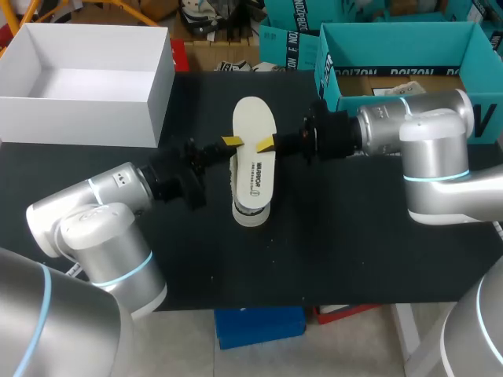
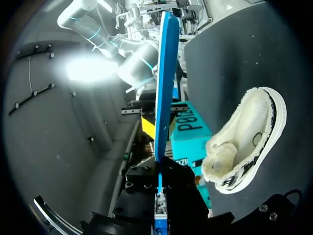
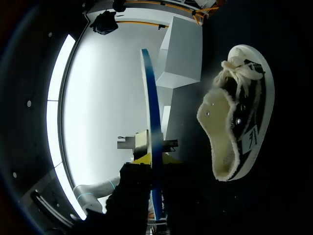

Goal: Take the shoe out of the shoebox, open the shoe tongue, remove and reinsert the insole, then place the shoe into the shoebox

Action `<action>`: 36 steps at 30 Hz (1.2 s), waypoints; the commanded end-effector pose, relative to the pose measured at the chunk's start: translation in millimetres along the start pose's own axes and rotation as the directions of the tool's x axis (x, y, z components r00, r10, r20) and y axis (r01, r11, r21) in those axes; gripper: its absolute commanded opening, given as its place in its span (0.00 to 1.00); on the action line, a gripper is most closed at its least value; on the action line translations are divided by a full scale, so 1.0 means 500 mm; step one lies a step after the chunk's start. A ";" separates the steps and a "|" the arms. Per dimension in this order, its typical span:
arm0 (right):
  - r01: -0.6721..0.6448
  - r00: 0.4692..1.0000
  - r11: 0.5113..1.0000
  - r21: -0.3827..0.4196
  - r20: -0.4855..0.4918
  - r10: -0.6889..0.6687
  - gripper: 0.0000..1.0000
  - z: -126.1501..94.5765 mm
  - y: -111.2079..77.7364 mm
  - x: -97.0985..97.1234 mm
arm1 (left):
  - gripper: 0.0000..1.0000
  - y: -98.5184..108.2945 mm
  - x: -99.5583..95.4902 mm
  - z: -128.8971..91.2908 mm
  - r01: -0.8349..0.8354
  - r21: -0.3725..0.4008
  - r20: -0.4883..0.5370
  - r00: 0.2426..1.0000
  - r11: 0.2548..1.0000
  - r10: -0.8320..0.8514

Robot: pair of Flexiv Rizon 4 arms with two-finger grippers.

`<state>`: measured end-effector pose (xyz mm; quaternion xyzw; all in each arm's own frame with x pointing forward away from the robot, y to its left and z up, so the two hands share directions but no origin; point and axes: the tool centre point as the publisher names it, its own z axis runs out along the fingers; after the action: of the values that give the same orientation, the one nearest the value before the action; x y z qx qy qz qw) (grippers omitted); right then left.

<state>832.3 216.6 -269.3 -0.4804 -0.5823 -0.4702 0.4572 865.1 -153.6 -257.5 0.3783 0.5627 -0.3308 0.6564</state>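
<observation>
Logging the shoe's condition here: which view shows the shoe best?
Right wrist view: the shoe shows whole, laces and opening plain. Left wrist view shows its lining and sole rim. In the head view the insole covers most of it.

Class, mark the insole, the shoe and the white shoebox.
insole [image 1: 254, 161], head view, printed top face.
shoe [image 2: 244, 139], left wrist view, fleecy lining.
white shoebox [image 1: 78, 122], head view, front wall.

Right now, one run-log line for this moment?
insole: out, held above shoe | left gripper: shut on insole | right gripper: shut on insole | shoe: on table
</observation>
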 end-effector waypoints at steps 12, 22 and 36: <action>-0.008 0.990 0.999 -0.031 0.141 0.012 1.00 -0.040 -0.030 0.016 | 0.00 -0.023 0.016 -0.036 0.072 0.058 -0.125 0.990 0.996 -0.064; -0.034 0.964 0.988 -0.151 0.256 0.072 1.00 -0.098 -0.079 0.025 | 0.00 -0.066 0.034 -0.095 0.149 0.118 -0.248 0.962 0.982 -0.117; -0.114 0.870 0.882 -0.457 0.382 0.310 1.00 -0.189 -0.200 0.072 | 0.00 -0.106 0.053 -0.177 0.241 0.162 -0.368 0.915 0.957 -0.168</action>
<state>773.5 133.7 -248.0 -0.6821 -0.5259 -0.3926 0.3223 787.9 -114.3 -301.8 0.4222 0.6587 -0.3895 0.4859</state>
